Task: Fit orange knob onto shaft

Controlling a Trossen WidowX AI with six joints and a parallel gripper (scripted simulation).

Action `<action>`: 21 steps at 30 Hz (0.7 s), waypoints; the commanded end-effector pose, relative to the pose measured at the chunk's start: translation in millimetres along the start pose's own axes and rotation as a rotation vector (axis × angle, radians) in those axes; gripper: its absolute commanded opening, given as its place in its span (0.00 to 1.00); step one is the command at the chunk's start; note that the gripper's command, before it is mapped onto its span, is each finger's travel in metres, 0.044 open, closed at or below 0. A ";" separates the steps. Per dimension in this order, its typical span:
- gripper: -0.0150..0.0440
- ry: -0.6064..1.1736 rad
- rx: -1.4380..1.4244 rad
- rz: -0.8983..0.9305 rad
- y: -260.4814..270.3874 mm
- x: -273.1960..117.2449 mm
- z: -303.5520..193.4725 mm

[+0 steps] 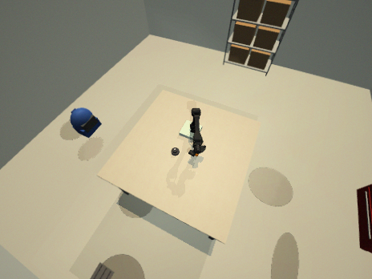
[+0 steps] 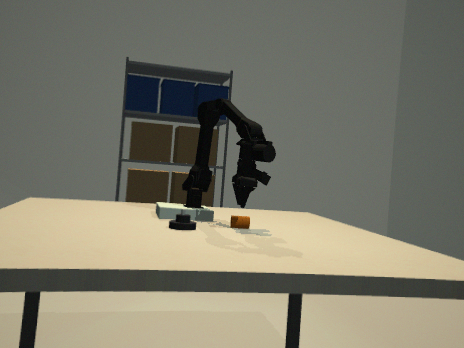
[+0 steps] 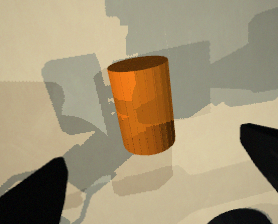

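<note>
The orange knob point(image 1: 196, 155) point(image 2: 240, 222) point(image 3: 145, 107) lies on its side on the table. In the wrist view its dark end face is turned to the top and shows no clear hole; the other end is hidden. My gripper point(image 1: 197, 151) point(image 2: 243, 206) point(image 3: 153, 148) is open and empty above the knob, with a gap between fingertips and knob in the exterior view. The dark round pedestal point(image 1: 175, 151) point(image 2: 182, 226) stands upright, left of the knob in the top and exterior views. Its shaft is too small to tell the flat side.
The arm's base stands by a pale green slab point(image 1: 186, 130) point(image 2: 168, 210) behind the pedestal. The wooden table point(image 1: 140, 153) point(image 2: 100, 251) carries the arm's shadows. A shelf rack point(image 1: 256, 28) point(image 2: 172, 116) stands beyond the table.
</note>
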State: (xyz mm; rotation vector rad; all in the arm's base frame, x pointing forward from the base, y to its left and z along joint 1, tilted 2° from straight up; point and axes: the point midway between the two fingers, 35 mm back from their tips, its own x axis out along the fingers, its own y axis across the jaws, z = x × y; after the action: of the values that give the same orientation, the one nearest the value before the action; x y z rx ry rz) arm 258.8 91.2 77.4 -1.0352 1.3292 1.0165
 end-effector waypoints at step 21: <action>1.00 0.285 -0.011 -0.014 -0.2 17.3 16.4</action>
State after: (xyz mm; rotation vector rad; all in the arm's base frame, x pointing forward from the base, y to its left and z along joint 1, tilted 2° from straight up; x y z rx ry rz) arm 263.1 107.5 64.4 -1.2257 1.5421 0.8968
